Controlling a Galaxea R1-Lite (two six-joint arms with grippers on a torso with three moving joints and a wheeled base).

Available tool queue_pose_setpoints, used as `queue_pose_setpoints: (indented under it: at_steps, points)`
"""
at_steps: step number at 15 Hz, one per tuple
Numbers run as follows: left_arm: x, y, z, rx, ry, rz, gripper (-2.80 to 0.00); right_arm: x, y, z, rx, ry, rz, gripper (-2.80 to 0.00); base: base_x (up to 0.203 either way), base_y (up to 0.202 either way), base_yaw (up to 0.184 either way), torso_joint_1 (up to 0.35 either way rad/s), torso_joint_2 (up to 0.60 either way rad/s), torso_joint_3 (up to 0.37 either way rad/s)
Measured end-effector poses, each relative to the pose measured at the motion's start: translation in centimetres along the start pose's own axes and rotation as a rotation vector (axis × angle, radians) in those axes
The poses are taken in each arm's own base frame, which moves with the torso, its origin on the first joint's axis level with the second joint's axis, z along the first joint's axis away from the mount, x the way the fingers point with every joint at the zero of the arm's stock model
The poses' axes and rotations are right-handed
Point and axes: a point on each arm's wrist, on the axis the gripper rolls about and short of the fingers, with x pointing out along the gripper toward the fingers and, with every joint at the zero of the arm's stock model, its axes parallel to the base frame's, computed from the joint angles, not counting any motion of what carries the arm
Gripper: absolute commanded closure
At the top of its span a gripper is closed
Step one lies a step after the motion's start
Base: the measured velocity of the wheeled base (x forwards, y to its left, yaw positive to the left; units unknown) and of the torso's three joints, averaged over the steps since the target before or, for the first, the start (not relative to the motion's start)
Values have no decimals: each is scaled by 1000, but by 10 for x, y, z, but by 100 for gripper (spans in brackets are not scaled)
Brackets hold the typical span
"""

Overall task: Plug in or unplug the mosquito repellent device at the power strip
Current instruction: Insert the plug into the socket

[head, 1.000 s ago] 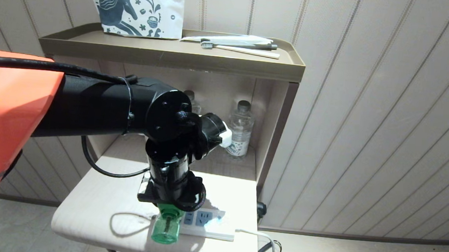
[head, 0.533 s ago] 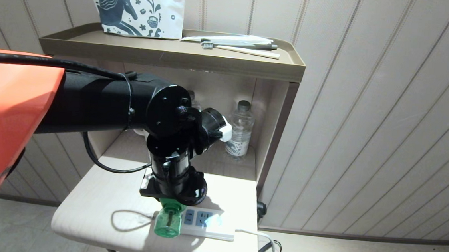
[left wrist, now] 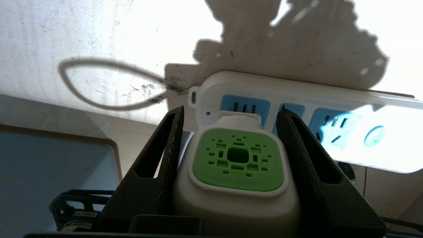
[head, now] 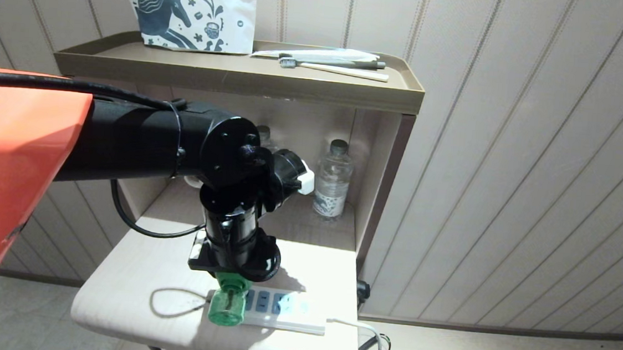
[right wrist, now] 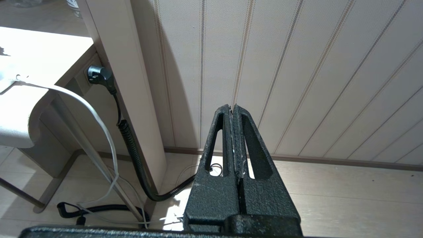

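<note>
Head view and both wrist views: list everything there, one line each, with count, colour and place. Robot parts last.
mosquito repellent device: one, green bottle with white-and-green head, over the near left end of the power strip, clamped in the left gripper.
power strip: one, white with blue sockets, near edge of the lower table.
water bottles: two, clear, in the shelf recess, one mostly hidden behind the arm.
pouch: one, white with dark blue horse print, on the top tray.
toothbrushes: several, pale, top tray, right of the pouch.
black plug: one, in a socket beside the stand.
left gripper: black, closed on the device.
right gripper: black, shut, parked near the wall.
</note>
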Motion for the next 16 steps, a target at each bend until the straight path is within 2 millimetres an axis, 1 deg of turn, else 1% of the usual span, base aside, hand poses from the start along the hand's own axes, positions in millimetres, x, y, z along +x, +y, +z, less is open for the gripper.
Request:
queue_pose_setpoints:
  at_steps: [13, 16]
  points:
    - [8, -6, 3, 1, 0, -1, 0, 0, 0, 0, 0, 0, 0, 0, 0, 0, 0, 0, 0, 0]
    - [12, -8, 4, 4, -11, 25, 0, 0, 0, 0, 0, 0, 0, 0, 0, 0, 0, 0, 0, 0]
